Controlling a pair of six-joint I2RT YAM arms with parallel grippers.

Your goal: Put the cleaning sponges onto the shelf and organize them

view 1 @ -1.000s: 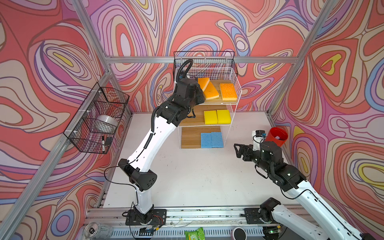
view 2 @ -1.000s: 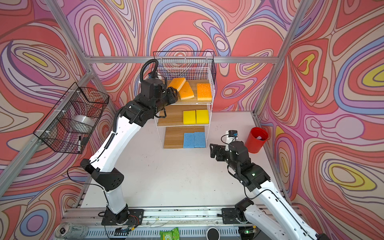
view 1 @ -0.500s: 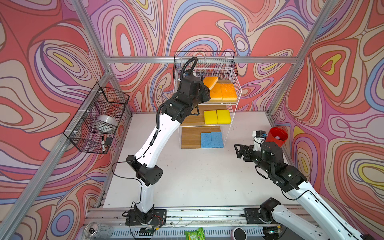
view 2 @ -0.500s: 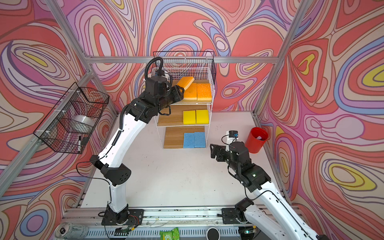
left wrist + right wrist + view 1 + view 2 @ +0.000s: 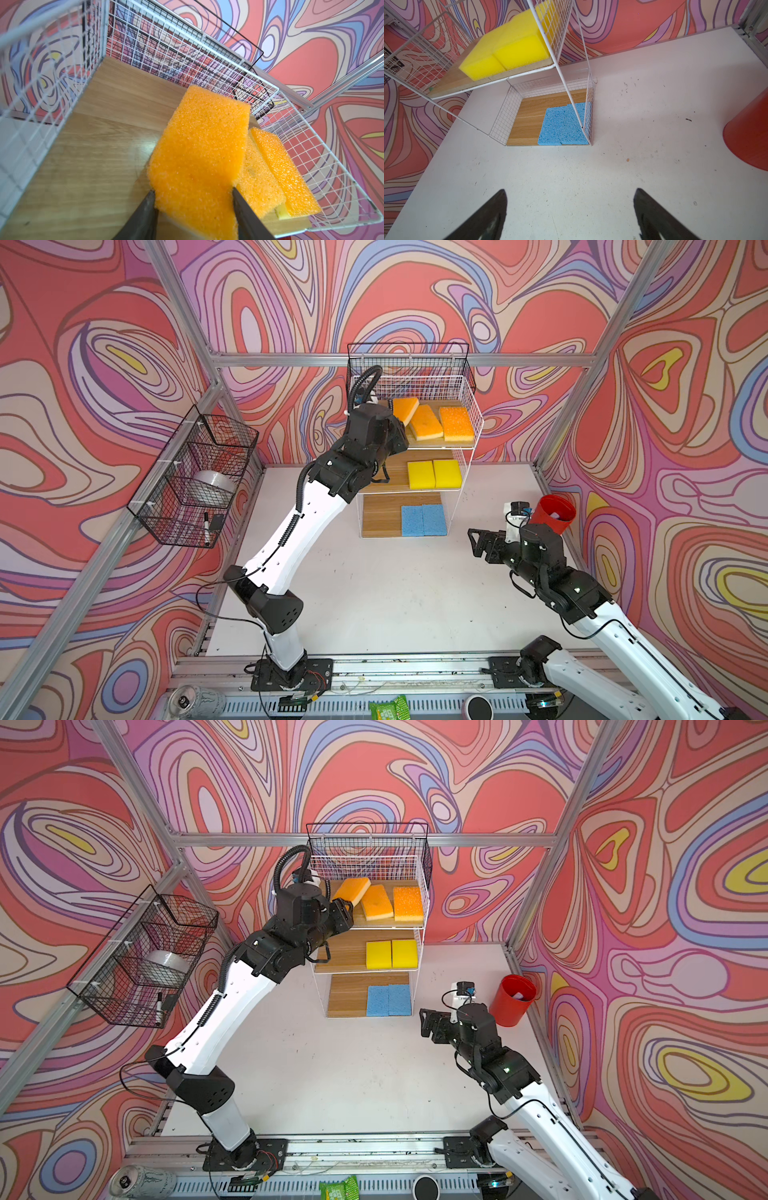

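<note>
One orange sponge (image 5: pixel 199 149) remains off the shelf (image 5: pixel 471 406): your left gripper (image 5: pixel 193 191) pinches it, tilted above the top tier (image 5: pixel 99 128), drawn back from the neighbouring sponge (image 5: pixel 257 176) it overlapped. Lay it flat. Your right gripper (image 5: pixel 570 190) hangs spread, empty.

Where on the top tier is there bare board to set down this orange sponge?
The top tier's bare board runs from the white wire side wall to the middle orange sponge. The held sponge in the left claw is tilted beside that one. Beyond it, the last orange sponge fills the rest: crowded.
</note>
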